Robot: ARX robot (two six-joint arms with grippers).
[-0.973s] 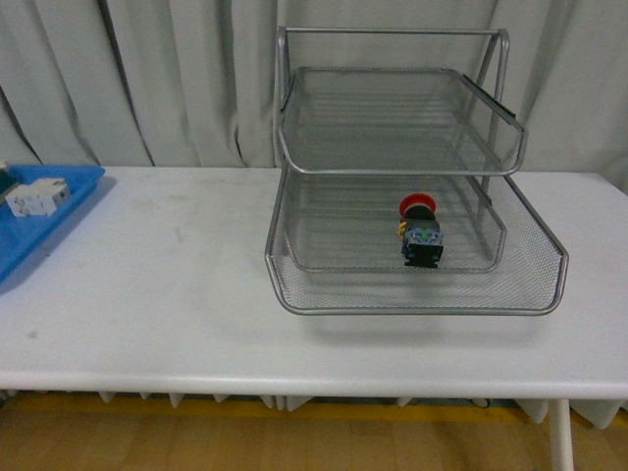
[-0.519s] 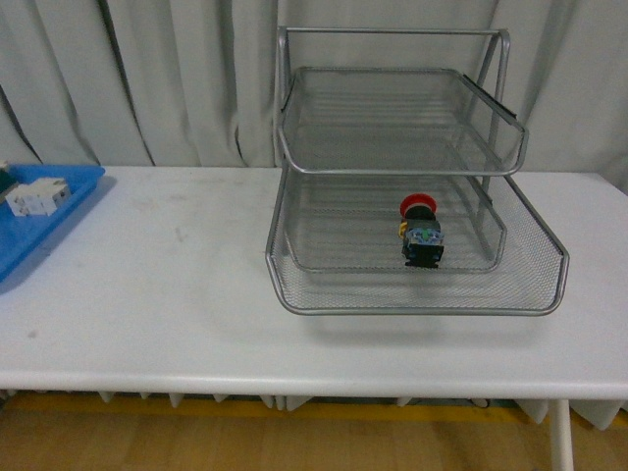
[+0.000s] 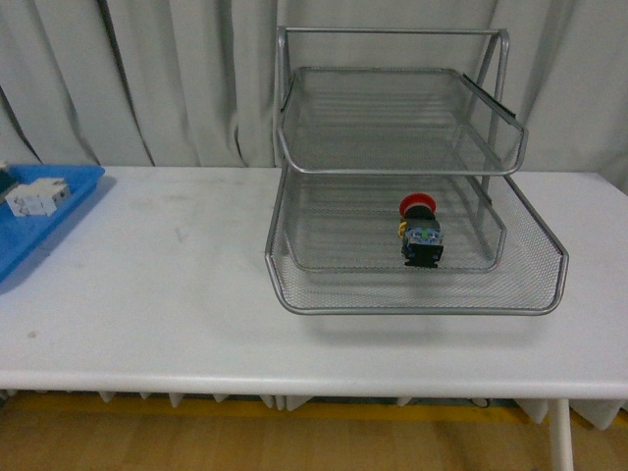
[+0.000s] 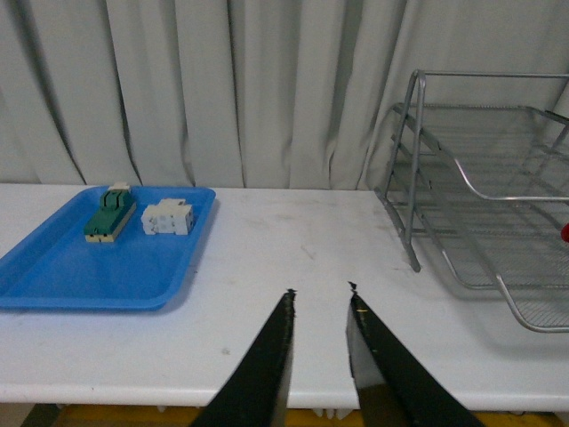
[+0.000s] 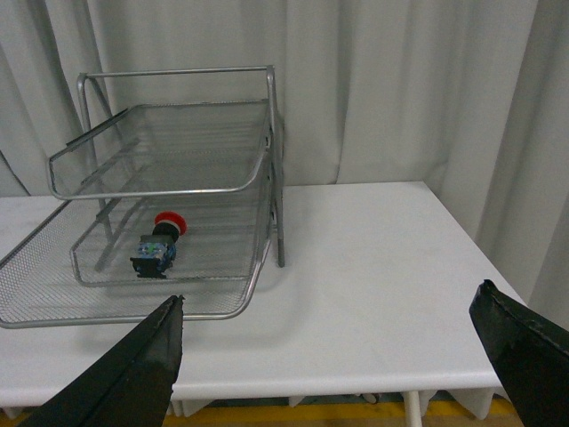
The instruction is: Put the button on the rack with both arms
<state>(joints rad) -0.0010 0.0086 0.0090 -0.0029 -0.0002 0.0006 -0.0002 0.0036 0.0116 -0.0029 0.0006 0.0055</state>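
Nothing has shifted in the front view since a second ago: same layout, no arm in sight there. At the far left, the blue tray [image 3: 44,224] sits at the table [image 3: 167,294] edge and is cut off by the frame. It holds a green-and-cream switch block [image 4: 110,212] with a white component [image 3: 37,197] just beside it. Then comes a broad bare stretch of table, wide open between tray and rack. The left end effector [image 4: 320,290] is held up in front of the table, short of its front edge, fingers a narrow gap apart and gripping nothing. Next is the rack [image 3: 412,299], its lowest tier jutting toward the table's front edge. The button [image 3: 419,232] lies on its side on the mesh below the top tier, red cap toward the curtain [image 3: 147,78]. Right of the rack, more clear table runs to the far edge. The right end effector [image 5: 329,294] is spread wide, empty, well apart from the rack.
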